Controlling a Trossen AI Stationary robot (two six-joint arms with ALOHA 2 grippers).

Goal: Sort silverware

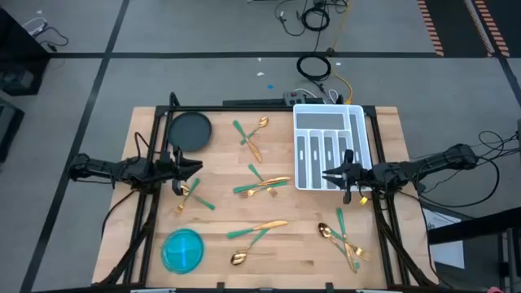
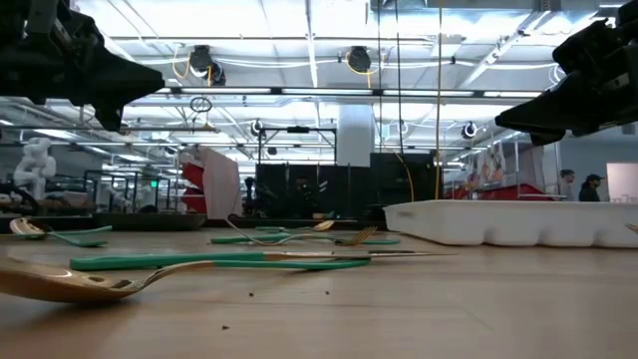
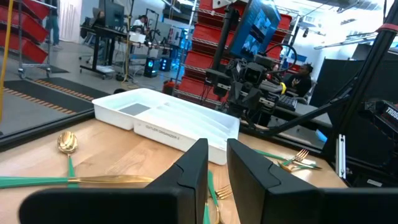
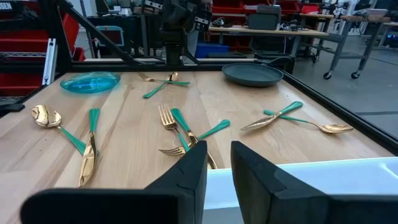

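On the wooden table, the silverware lies scattered in small groups, none of it in the white tray at the back right. A spoon and knife cross near the back middle, forks and a knife cluster at the centre, a knife and spoon lie toward the front, and a fork, a knife and a spoon sit at the front right. One more pair rests at the left, just below the left gripper, which hangs above the table beside the dark round plate. Its fingers stand slightly apart with nothing between them. The right gripper hovers over the front edge of the tray, its fingers likewise a narrow gap apart and holding nothing. A blue bowl sits at the front left corner.
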